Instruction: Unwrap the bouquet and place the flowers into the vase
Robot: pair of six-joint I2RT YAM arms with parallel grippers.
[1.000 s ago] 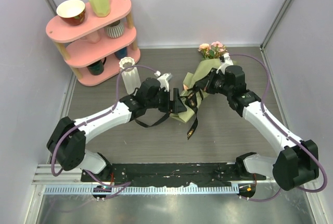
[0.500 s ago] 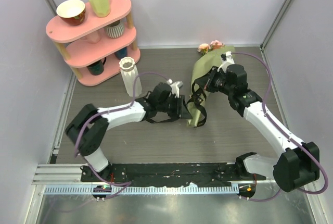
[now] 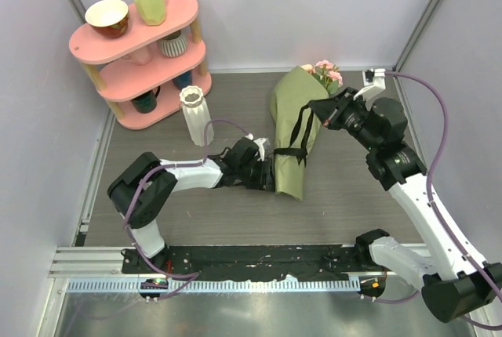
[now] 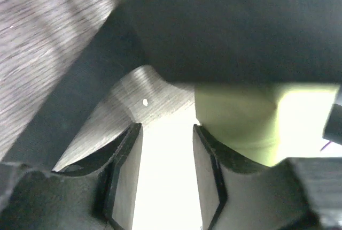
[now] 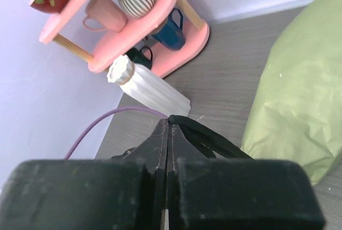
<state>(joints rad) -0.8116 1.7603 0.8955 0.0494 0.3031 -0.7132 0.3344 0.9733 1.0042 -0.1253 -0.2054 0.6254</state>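
While right gripper (image 5: 167, 125) pinches ribbon (image 5: 208, 136), untying in hand.
At bouquet (image 3: 286, 110) near end: left gripper (image 3: 265, 174), grip unclear; next, pull ribbon clear.

The left arm (image 3: 184, 174) and the right arm (image 3: 427, 213) are alike: smooth white links joined by bulky black joint housings. A thin purple cable (image 3: 222, 122) loops loosely beside the left arm, and a second purple cable (image 3: 416, 78) arcs along the right one, which also carries a small white bracket (image 3: 375, 78) at its wrist. Both bases stand on a black plate (image 3: 259, 257) at the near edge of the table (image 3: 353, 188), just ahead of a pale blue toothed strip (image 3: 212, 284). The left tool (image 4: 166, 179) has two matte black fingers with flat inner faces and angular, faceted outer edges. The right tool (image 5: 167, 133) is also black, tapering from a blocky body to thin tips.
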